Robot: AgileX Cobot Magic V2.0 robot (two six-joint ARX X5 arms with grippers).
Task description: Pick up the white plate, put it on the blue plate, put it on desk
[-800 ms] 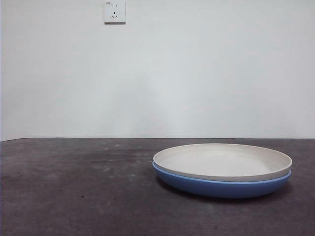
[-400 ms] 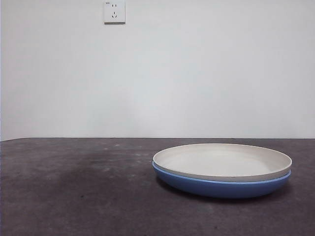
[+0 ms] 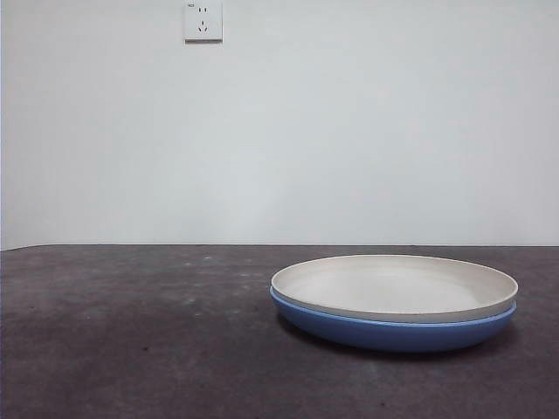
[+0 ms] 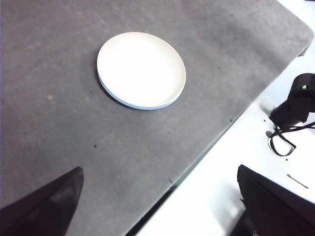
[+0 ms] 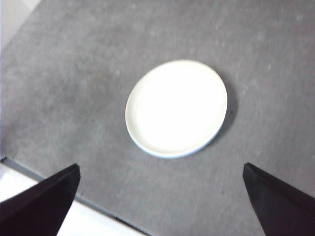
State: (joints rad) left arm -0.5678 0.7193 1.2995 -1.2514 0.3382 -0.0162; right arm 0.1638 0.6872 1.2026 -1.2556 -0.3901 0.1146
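Both grippers, left and right, hang high with jaws spread wide, holding nothing. Matte cream-white round plate sits nested in the glossy blue round plate on the dark grey desk.

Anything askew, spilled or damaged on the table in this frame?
Nothing stands out. The white plate sits nested in the blue plate, level and roughly centred, on the desk. No spill or chip is visible. Both grippers hang open, high above and empty.
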